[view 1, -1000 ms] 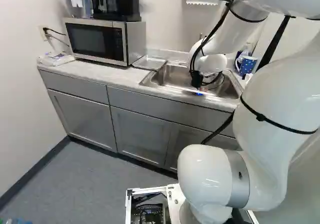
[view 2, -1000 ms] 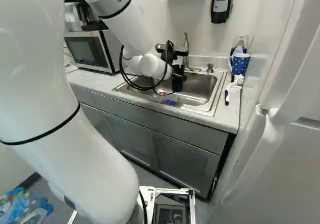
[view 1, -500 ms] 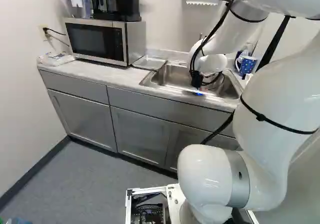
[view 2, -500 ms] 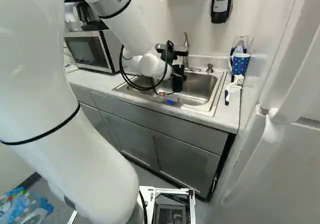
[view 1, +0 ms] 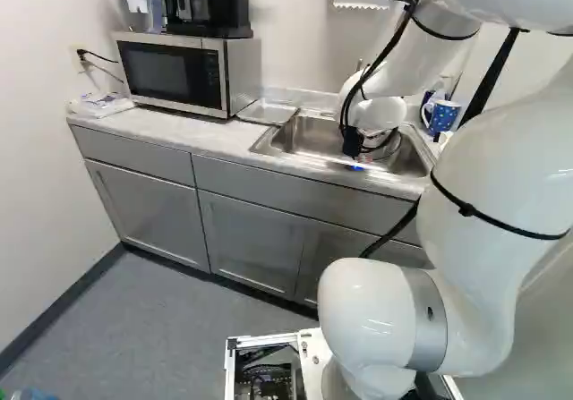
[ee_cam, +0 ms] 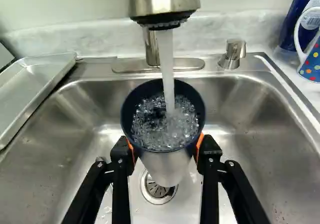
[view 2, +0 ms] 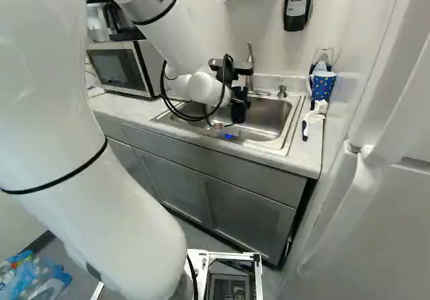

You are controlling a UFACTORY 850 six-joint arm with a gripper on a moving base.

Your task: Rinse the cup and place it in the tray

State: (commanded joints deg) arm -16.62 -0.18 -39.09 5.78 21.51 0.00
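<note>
Gripper (ee_cam: 166, 148) closed on the cup (ee_cam: 165, 168) from both sides, fingers its width apart; recommend tipping steadily over the sink (ee_cam: 250, 129) until fully drained.

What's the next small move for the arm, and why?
Probably tilt the cup to pour it out into the sink. The gripper is shut on it upright beneath the running faucet, and bubbling water stands high inside, so carrying it level to the tray would likely spill.
</note>
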